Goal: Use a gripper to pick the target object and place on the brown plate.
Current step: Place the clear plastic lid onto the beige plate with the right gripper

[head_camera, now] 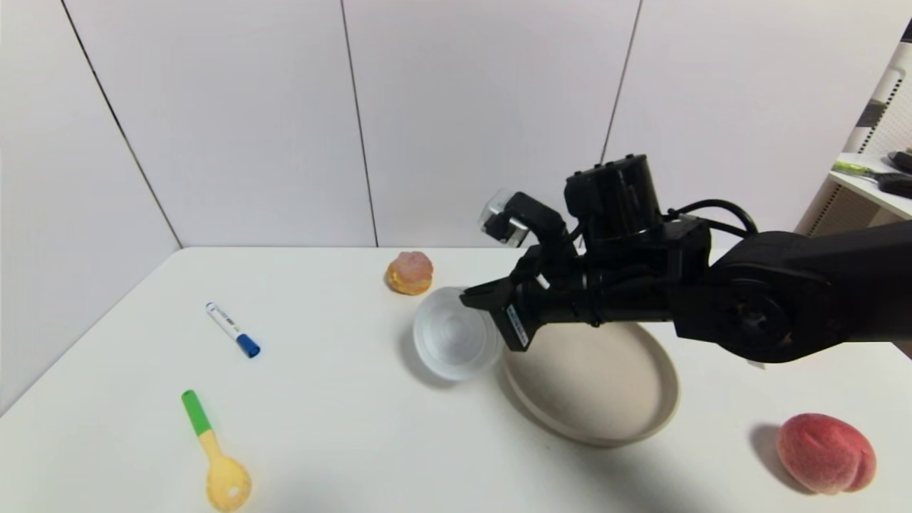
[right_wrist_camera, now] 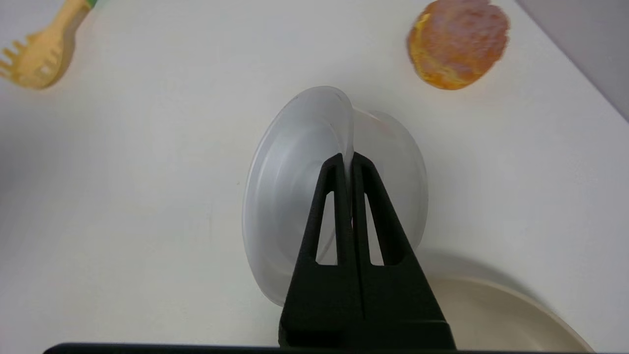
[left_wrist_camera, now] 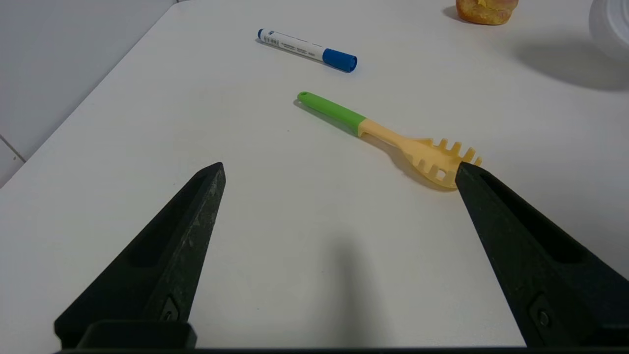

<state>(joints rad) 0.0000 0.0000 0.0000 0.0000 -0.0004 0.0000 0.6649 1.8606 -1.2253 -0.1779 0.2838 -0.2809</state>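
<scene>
Your right arm is reaching in from the right, forearm running nearly level over the brown plate [head_camera: 598,388]; the right gripper [head_camera: 476,298] is pointing leftward at the plate's left edge, its two tapered black fingers [right_wrist_camera: 339,196] pressing almost together and pinching the thin rim of the target object [head_camera: 456,338]; the object is hanging tilted on its side, off the table [head_camera: 342,427], just left of the plate and overlapping its rim in the head view; its shadow is lying on the tabletop below it. You are looking at a translucent white plastic tub, round, shallow, with faint concentric rings; the plate is matte beige, round, shallow, with a raised lip.

Your left gripper [left_wrist_camera: 339,169] is hovering low over the table's near left part, its fingers spreading wide with nothing between them; a pasta spoon [left_wrist_camera: 393,140], green handle and yellow toothed head, is lying just beyond it; a blue-capped marker [left_wrist_camera: 307,49] is lying farther off. A bumpy orange pastry [head_camera: 410,273] is sitting behind the tub; a fuzzy peach [head_camera: 825,453] is sitting near right.
</scene>
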